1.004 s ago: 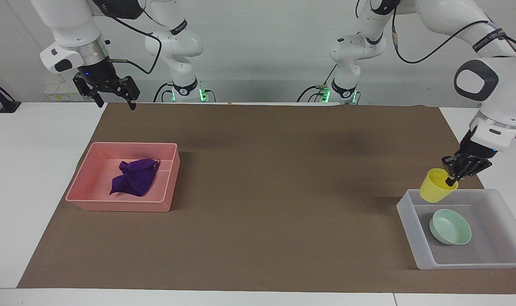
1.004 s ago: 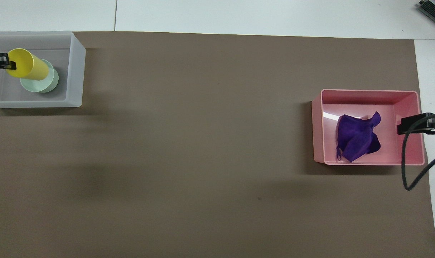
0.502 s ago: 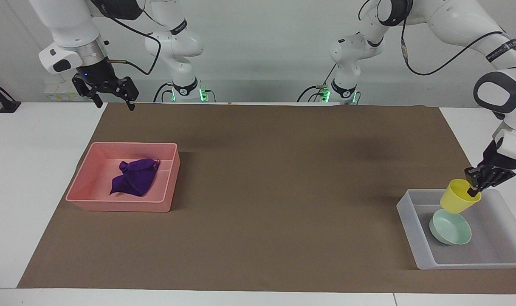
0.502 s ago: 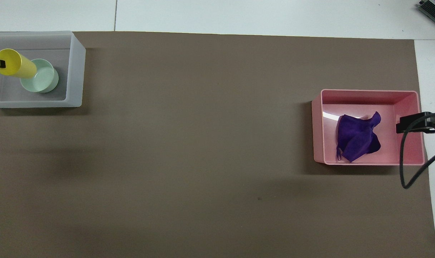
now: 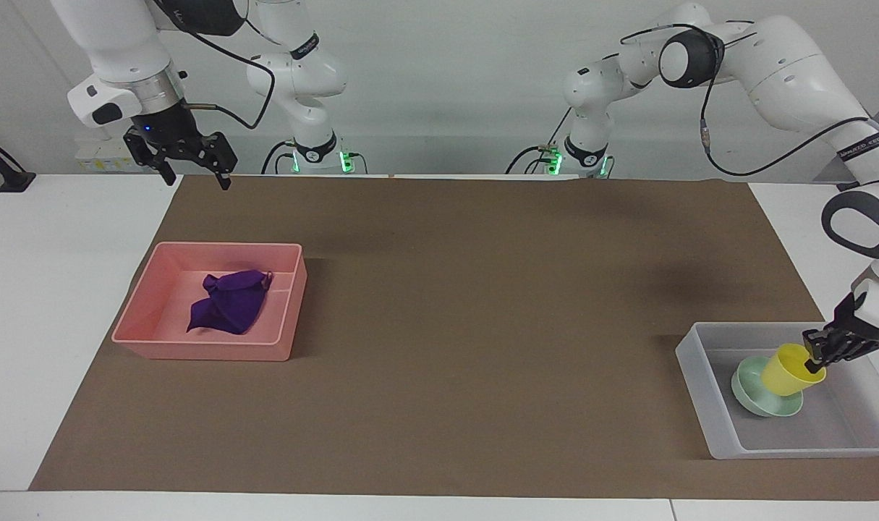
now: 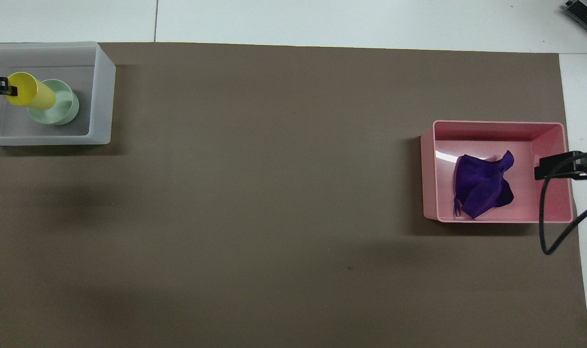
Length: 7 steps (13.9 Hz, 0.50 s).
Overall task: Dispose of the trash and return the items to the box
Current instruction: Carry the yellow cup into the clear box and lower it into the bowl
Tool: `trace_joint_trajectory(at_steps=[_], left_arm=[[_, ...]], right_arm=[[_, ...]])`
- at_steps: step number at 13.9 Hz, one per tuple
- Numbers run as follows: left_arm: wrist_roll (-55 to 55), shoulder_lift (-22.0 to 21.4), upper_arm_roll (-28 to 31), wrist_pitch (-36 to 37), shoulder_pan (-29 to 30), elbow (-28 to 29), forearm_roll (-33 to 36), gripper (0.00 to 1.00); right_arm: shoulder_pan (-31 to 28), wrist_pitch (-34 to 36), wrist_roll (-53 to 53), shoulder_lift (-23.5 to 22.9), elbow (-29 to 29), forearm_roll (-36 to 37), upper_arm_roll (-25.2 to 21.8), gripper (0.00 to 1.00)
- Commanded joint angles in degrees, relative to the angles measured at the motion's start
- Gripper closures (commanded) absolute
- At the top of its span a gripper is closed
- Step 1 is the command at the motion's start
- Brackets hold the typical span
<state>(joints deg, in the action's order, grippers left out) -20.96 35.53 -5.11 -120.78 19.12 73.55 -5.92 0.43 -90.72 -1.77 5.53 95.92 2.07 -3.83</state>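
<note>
a white table point(image 5: 63, 304) carries a wide brown mat point(image 5: 439, 311) on which two trays sit well apart. at the left arm's end stands the frosted whitish box point(image 5: 696, 391), its low walls enclosing a pale green bowl point(image 5: 749, 391). the left tool point(image 5: 815, 365) hangs over the inside of the box with its fingertips pinched tight on the rim of a yellow cup point(image 5: 783, 370); the cup is tilted, its mouth turned toward the tool and its base low over the bowl, at or just above the bowl's rim, and whether the two touch cannot be told. in the overhead view the cup point(image 6: 30, 91) overlaps the bowl point(image 6: 61, 104) inside the box point(image 6: 102, 96), and only the tip of the left tool point(image 6: 3, 88) shows at the edge of the view. at the right arm's end of the mat sits a pink tray point(image 5: 139, 307) holding the crumpled purple rag point(image 5: 228, 302), which lies loose on the tray floor with its thin loop at one corner; from above the rag point(image 6: 479, 188) lies in the middle of the pink tray point(image 6: 428, 169). the right tool point(image 5: 193, 170) waits raised, above the corner of the mat near its own base, its fingers spread wide with nothing between them; from above its tip point(image 6: 544, 170) overlaps the pink tray's side wall.
</note>
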Motion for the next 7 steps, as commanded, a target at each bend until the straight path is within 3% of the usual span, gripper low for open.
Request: trace_joint_trajectory(at_steps=[1, 7], left_arm=[[-1.4, 0.2, -0.4, -1.9, 0.9, 1.3, -0.9, 1.0], [-1.4, -2.2, -0.7, -7.5, 0.8, 9.9, -2.0, 1.0]], right_arm=[[0.0, -1.2, -0.8, 1.5, 1.8, 0.8, 0.1, 0.0], [-0.1, -1.1, -0.7, 1.5, 1.8, 0.8, 0.1, 0.0]])
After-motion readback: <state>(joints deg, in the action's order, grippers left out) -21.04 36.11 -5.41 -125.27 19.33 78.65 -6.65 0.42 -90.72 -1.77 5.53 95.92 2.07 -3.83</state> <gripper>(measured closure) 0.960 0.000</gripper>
